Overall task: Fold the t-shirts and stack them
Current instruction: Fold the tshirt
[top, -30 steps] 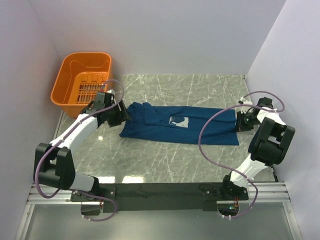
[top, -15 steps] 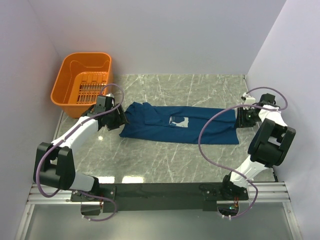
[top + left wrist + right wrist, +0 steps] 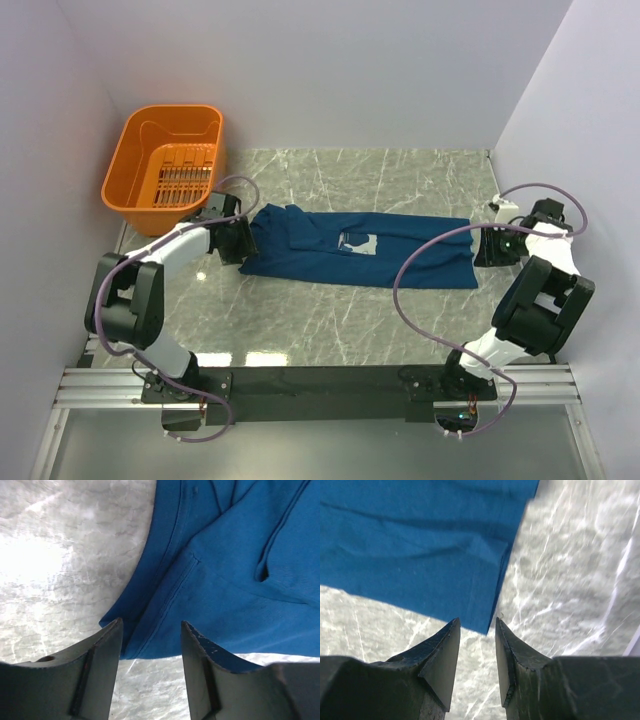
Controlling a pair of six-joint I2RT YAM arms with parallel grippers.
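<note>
Top external view: a dark navy-blue short-sleeved cotton t-shirt [image 3: 410, 262] lies flat as a long strip on the grey marble-patterned table [image 3: 330, 320]. It spans the space between the two grippers, one at each end, and its pale light-blue rectangular chest print [image 3: 358, 243] faces up.
Left end: the left gripper [image 3: 238, 243] sits low at the sleeve end of the t-shirt.
Left wrist view: the left gripper [image 3: 150, 625] has its jaws partly apart and clamps nothing. A hemmed corner of the cloth shows in the gap and runs ahead and to the right of the fingers (whether a pad touches the cloth cannot be told).
Right end: the right gripper [image 3: 487, 247] is just beside the bottom hem.
Right wrist view: the right gripper [image 3: 477, 622] has its jaws a little apart and holds nothing. The shirt's corner lies just ahead of the fingertips, with bare table between them.
Background: an orange plastic slotted basket [image 3: 125, 150] stands beyond the left gripper, apart from the t-shirt.
</note>
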